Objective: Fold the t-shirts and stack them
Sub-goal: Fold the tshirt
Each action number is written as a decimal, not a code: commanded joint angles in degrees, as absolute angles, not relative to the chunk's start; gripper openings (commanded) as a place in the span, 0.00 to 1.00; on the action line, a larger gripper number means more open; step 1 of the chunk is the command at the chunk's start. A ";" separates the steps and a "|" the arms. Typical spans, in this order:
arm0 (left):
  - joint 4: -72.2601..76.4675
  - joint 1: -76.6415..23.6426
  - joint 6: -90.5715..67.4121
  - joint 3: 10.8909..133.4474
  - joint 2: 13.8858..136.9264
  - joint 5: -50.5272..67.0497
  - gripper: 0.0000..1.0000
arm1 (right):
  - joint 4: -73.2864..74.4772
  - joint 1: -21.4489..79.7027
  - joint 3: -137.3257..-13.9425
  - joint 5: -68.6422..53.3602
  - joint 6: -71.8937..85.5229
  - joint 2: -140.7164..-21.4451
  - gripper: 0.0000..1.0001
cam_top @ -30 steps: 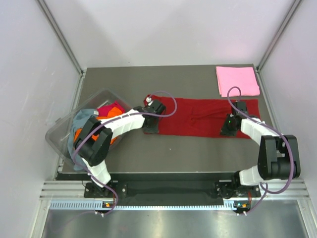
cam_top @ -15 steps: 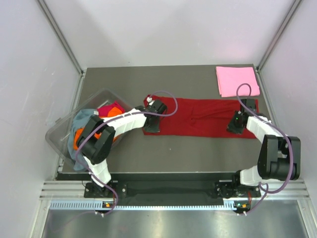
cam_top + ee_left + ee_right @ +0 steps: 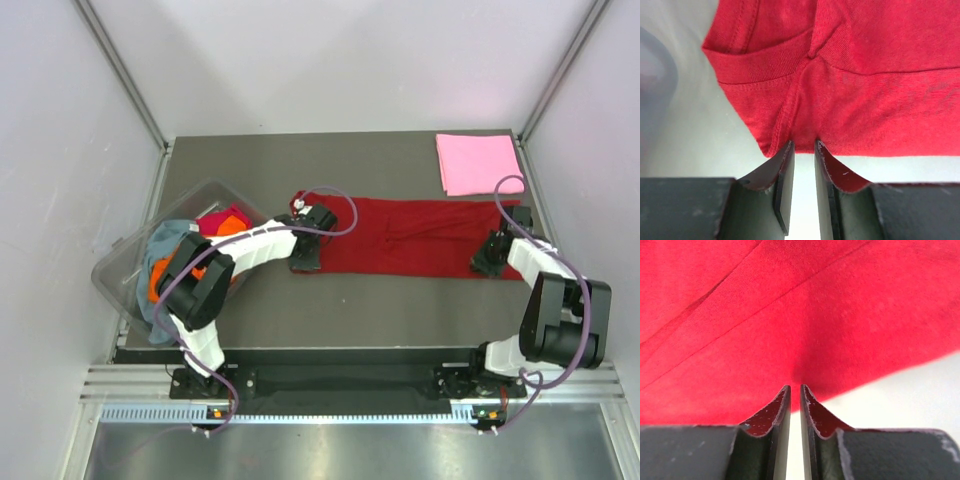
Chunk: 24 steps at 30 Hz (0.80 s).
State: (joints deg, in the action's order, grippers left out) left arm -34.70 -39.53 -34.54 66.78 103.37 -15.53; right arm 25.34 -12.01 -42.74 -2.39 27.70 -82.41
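Note:
A dark red t-shirt point(image 3: 400, 235) lies folded into a long strip across the middle of the table. My left gripper point(image 3: 305, 256) sits at its near left corner. In the left wrist view the gripper point(image 3: 804, 144) is closed to a narrow gap on the shirt's hem point(image 3: 790, 125). My right gripper point(image 3: 489, 262) sits at the near right edge of the strip. In the right wrist view it point(image 3: 794, 387) is pinched on the red cloth point(image 3: 790, 315). A folded light pink t-shirt point(image 3: 478, 163) lies at the far right corner.
A clear plastic tub point(image 3: 118, 268) stands tilted at the left edge. It holds a grey-blue shirt point(image 3: 165, 245), a magenta one point(image 3: 228, 216) and an orange one point(image 3: 226, 229). Metal frame posts rise at the table's back corners.
My right gripper has moved right along the near edge of the red shirt, toward its right end. My left gripper has stayed at the left corner.

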 commanded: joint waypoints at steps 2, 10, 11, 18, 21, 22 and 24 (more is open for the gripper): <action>-38.49 -39.38 -32.96 72.15 98.27 -16.96 0.29 | 28.04 -12.92 -46.22 -1.84 29.18 -76.30 0.15; -38.58 -37.79 -31.73 80.76 104.23 -15.38 0.27 | 27.16 -10.37 -49.31 -8.69 29.97 -71.64 0.20; -38.50 -37.53 -31.90 81.90 106.33 -15.12 0.27 | 26.72 -10.20 -49.22 -9.31 30.14 -71.37 0.20; -40.95 -36.48 -32.43 92.62 116.09 -18.01 0.23 | 25.75 -9.05 -50.27 -12.30 29.88 -71.80 0.21; -41.05 -35.16 -31.99 94.82 118.12 -18.02 0.23 | 25.23 -8.79 -50.19 -12.31 29.53 -71.98 0.22; -40.70 -34.72 -31.64 95.36 118.56 -17.76 0.23 | 24.88 -8.53 -49.92 -12.48 29.44 -71.90 0.22; -39.47 -32.88 -30.50 96.76 118.83 -15.66 0.24 | 24.35 -8.26 -49.75 -12.92 29.53 -71.98 0.22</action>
